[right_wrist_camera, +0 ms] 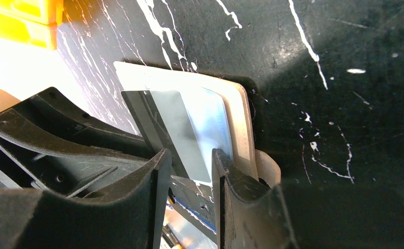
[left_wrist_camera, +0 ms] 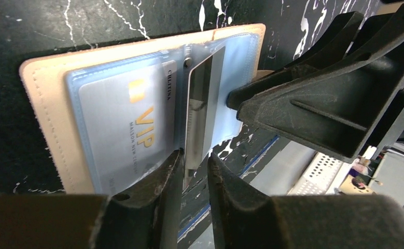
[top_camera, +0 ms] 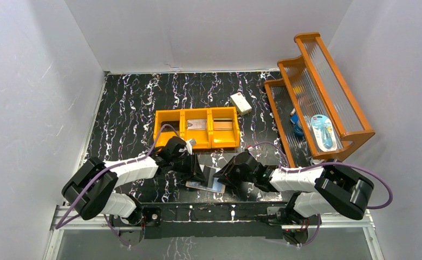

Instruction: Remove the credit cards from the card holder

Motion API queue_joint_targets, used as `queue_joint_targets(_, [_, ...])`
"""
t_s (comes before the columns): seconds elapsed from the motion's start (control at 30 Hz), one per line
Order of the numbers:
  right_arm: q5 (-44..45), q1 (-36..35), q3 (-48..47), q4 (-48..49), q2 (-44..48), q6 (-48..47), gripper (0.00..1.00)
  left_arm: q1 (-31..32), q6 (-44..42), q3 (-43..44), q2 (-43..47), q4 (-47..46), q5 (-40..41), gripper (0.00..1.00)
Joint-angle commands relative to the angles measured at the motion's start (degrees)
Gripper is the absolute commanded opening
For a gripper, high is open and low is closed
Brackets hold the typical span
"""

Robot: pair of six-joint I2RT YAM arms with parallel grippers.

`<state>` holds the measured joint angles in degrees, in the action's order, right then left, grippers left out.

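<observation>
Black marbled table (top_camera: 127, 103) carries an orange bin (top_camera: 225, 142), white box (top_camera: 241, 103), card holder (top_camera: 206, 186) and orange rack (top_camera: 358, 137).

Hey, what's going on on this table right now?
Two robot arms are working on an open card holder near the front edge of the table. The right gripper, fingers apart, bears on its right panel. The left gripper has its fingertips on either side of a dark card that stands partly out of a pocket; whether it is clamped is unclear. A silver VIP card sits in the left pocket.
</observation>
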<state>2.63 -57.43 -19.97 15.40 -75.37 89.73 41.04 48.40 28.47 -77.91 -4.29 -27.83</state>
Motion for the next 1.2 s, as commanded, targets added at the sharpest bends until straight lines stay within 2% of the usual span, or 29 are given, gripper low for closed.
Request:
queue_joint_targets(0.0, [1.91, 0.13, 2.21, -9.98, -2.14, -2.49, 0.44, -0.08, -0.29, 1.96, -1.72, -2.61, -3.69, 0.25])
queue_joint_targets(0.13, [1.45, 0.13, 2.20, -9.31, -2.71, -2.55, 0.44, -0.11, 0.76, 1.30, -2.46, -4.74, -4.21, 0.29])
queue_joint_targets(0.33, [1.09, 0.13, 1.74, -8.45, -3.26, -2.81, 0.45, -0.10, 2.45, 0.28, -4.27, -7.37, -4.13, 0.28])
queue_joint_targets(0.53, [0.82, 0.21, 1.42, -8.65, -3.49, -3.07, 0.45, -0.14, 1.98, 0.81, -4.36, -5.75, -2.89, 0.16])
queue_joint_targets(0.67, [1.84, 0.21, 1.25, -9.79, -2.35, -3.41, 0.45, -0.08, 0.64, 1.56, -3.27, -1.77, -0.58, 0.01])
queue_joint_targets(0.93, [2.86, 0.21, -0.43, -10.42, -1.19, -6.91, 0.48, -0.08, -1.73, 3.30, -0.75, 3.63, 2.08, 0.00])
queue_joint_targets(1.17, [6.46, 0.15, -10.67, -23.00, -1.46, -12.93, 0.49, -0.12, -4.37, 5.92, 1.82, 8.60, 3.66, 0.00])
